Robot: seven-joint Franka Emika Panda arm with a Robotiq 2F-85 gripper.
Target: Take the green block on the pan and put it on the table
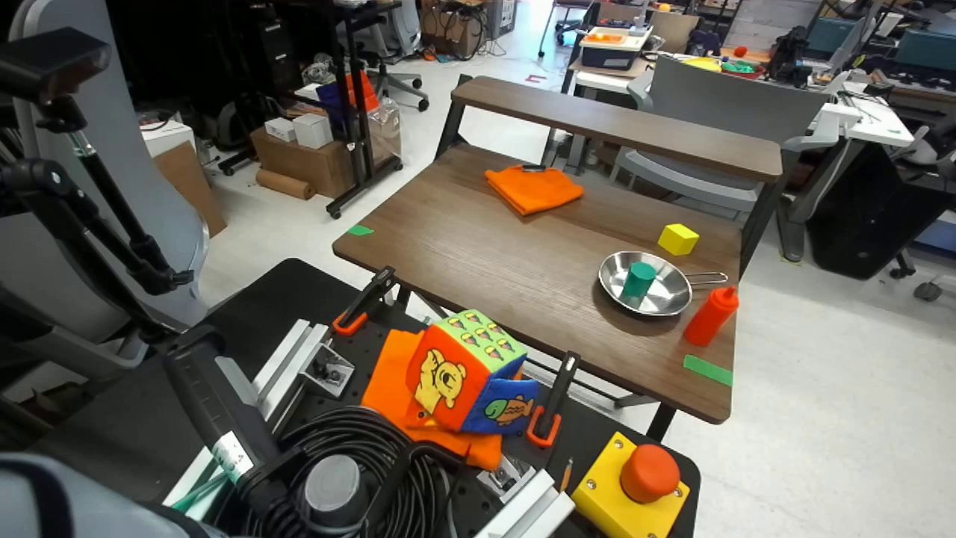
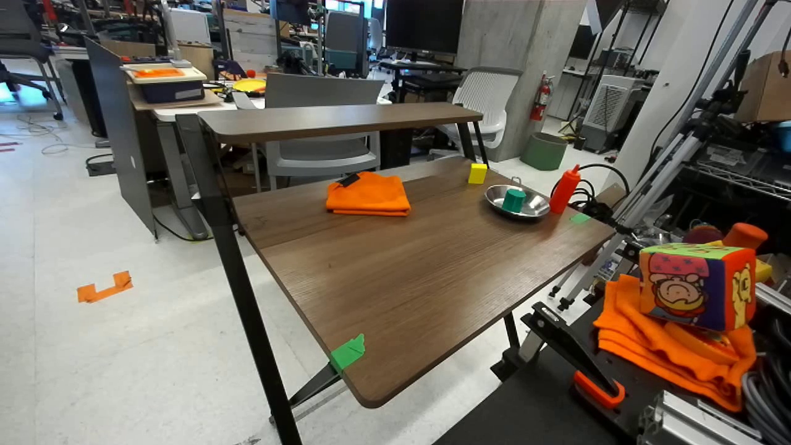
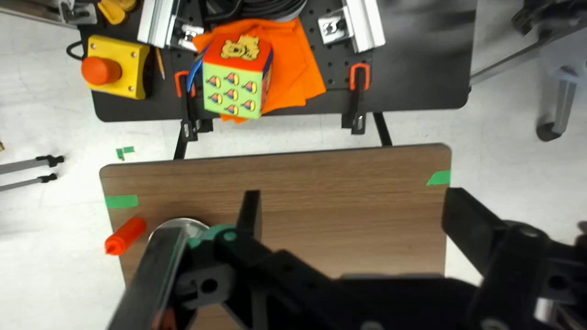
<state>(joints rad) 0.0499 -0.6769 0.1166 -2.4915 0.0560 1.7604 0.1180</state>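
The green block (image 1: 639, 279) is a short cylinder standing inside a shiny metal pan (image 1: 676, 297). Both also show in an exterior view, the block (image 2: 513, 200) inside the pan (image 2: 536, 209). The pan rests on the brown wooden table (image 1: 478, 258), near one end. In the wrist view, my gripper (image 3: 352, 195) is open and empty, high above the table (image 3: 330, 183). The pan (image 3: 185, 222) and the green block (image 3: 215, 230) lie to the left there, mostly hidden behind the gripper's left finger. The gripper is out of view in both exterior views.
A red squeeze bottle (image 1: 712, 317) stands beside the pan. A yellow block (image 1: 678, 239) sits behind the pan. A folded orange cloth (image 1: 534, 189) lies on the table below a raised shelf (image 1: 612, 128). A soft picture cube (image 1: 470, 373) rests on the black robot base.
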